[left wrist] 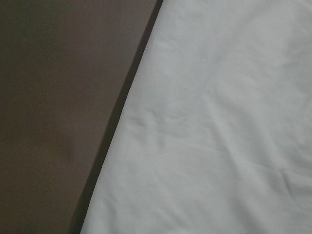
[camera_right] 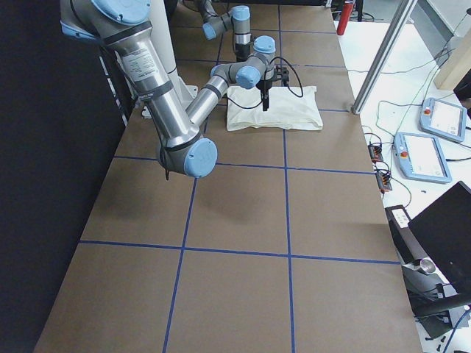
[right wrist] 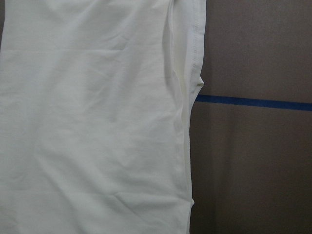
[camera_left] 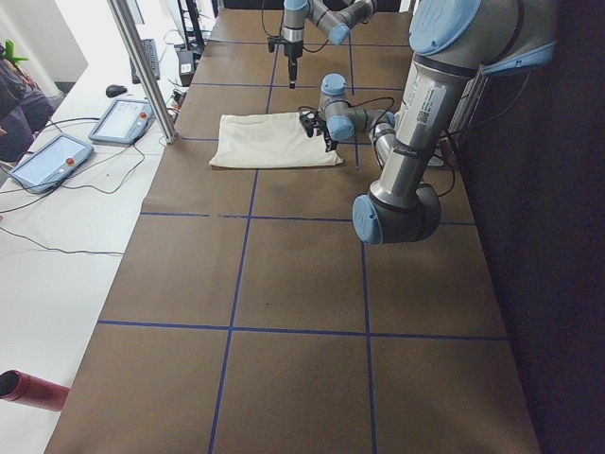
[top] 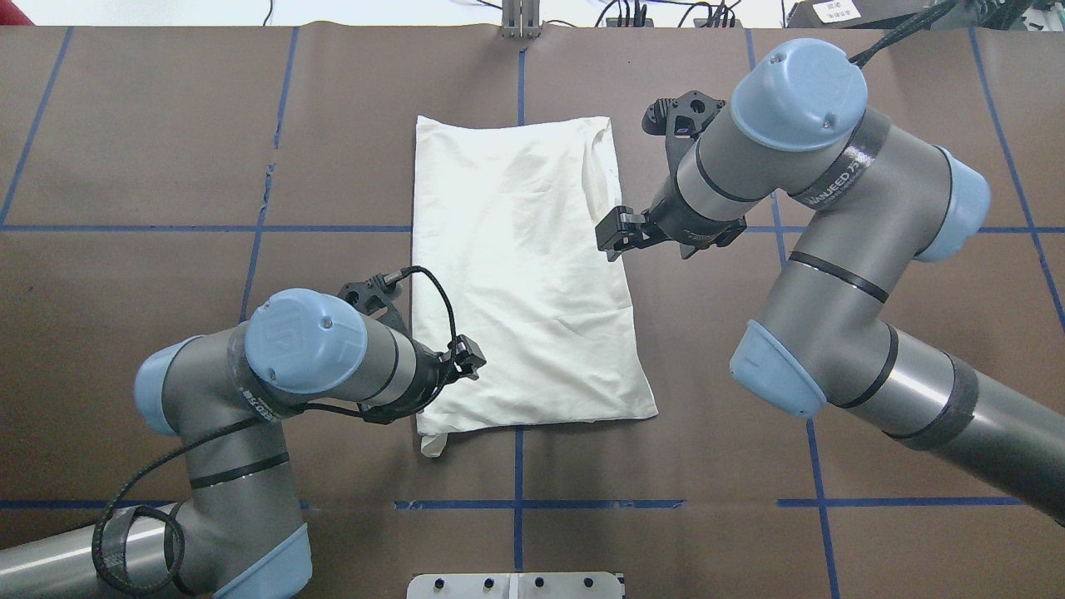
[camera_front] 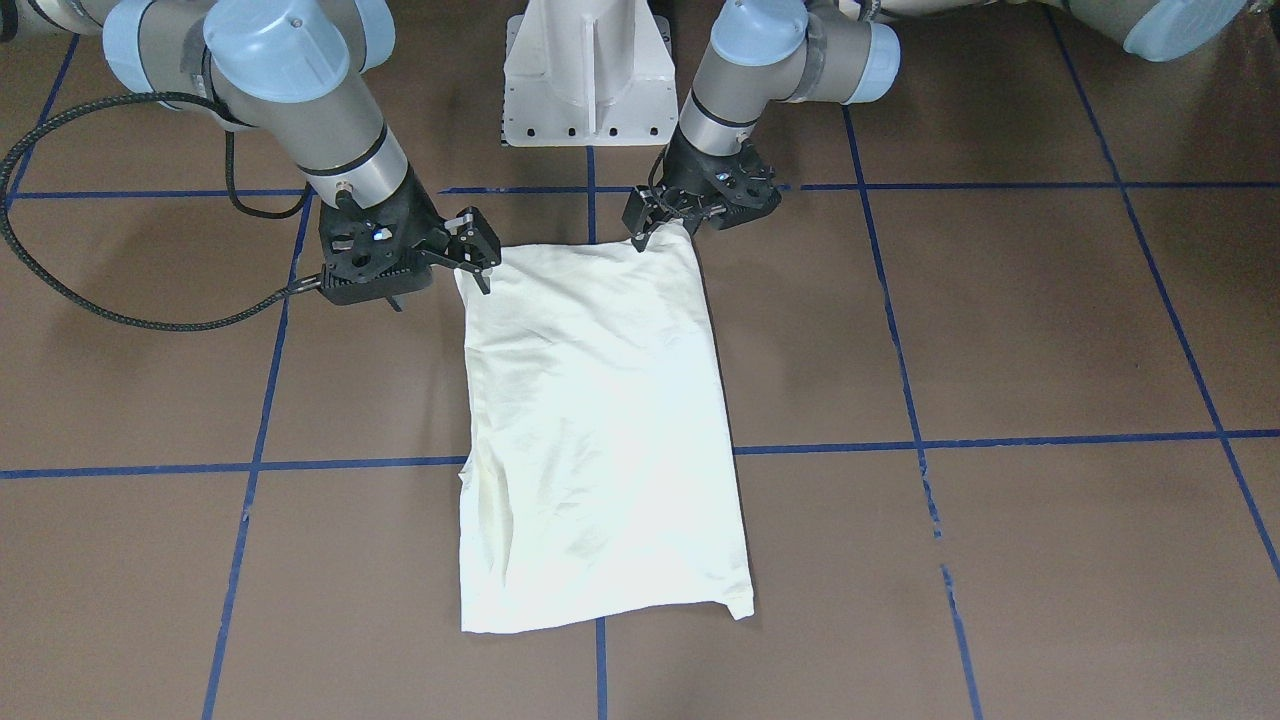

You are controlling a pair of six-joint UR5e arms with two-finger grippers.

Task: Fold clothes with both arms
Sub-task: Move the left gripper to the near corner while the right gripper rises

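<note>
The cream T-shirt is lying flat on the table, folded into a long rectangle, plain side up. The right pincer is hovering with fingers spread over the long edge on the robot's right. The left pincer is hovering near the robot-side left corner, still open and not gripping the shirt yet.

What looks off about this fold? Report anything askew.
The T-shirt lies slightly skewed to the blue grid lines. A small flap of fabric pokes out from under its near corner on the robot's left, so that edge is untidy. Nothing else stands out.
</note>
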